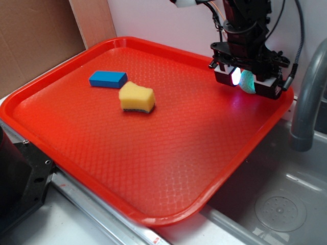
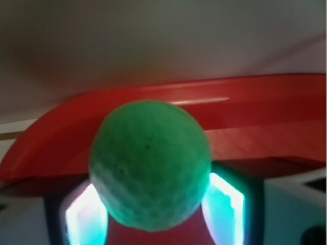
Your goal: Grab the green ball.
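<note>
The green ball (image 1: 249, 80) sits between the two fingers of my gripper (image 1: 248, 88) at the far right corner of the red tray (image 1: 168, 217). In the wrist view the bumpy green ball (image 2: 149, 163) fills the middle. A lit pad (image 2: 84, 217) presses its left side and another lit pad (image 2: 225, 204) presses its right side. My gripper (image 2: 153, 219) is shut on the ball, close to the tray's far rim (image 2: 153, 97). Whether the ball still touches the tray floor is hidden.
A yellow sponge (image 1: 137, 97) and a blue block (image 1: 108, 79) lie on the tray's left half. A grey faucet pipe (image 1: 308, 97) rises just right of the gripper, above a metal sink (image 1: 276, 204). Cardboard (image 1: 36, 35) stands at the back left.
</note>
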{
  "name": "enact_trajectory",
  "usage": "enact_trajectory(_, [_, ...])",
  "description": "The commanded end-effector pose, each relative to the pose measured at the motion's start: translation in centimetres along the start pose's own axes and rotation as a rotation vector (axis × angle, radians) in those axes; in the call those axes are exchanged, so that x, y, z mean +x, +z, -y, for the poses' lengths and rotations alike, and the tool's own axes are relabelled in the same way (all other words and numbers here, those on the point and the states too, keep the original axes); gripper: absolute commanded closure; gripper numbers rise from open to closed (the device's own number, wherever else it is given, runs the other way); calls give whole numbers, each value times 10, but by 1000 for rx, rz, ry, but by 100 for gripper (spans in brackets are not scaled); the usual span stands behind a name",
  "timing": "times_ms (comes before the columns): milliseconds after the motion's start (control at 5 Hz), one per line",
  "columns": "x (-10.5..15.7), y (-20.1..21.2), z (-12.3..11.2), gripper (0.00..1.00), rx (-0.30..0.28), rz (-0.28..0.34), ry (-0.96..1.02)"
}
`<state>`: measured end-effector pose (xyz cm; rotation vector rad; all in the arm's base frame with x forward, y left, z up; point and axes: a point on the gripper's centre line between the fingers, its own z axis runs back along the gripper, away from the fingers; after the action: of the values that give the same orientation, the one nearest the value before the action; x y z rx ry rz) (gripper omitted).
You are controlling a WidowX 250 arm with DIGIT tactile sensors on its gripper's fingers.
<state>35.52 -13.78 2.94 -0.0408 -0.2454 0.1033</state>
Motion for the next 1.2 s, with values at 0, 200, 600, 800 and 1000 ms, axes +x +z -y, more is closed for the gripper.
enact_trajectory(0, [21, 11, 8, 100, -41, 80, 17])
enact_trajectory(200, [19, 16, 3, 100, -31, 101, 26])
enact_trajectory(600, [2, 66, -42, 100, 28, 5, 29])
enact_trajectory(800, [-27, 107, -75, 100, 23, -14, 27])
enact_trajectory(1000, [-61, 143, -102, 100, 25, 8, 121])
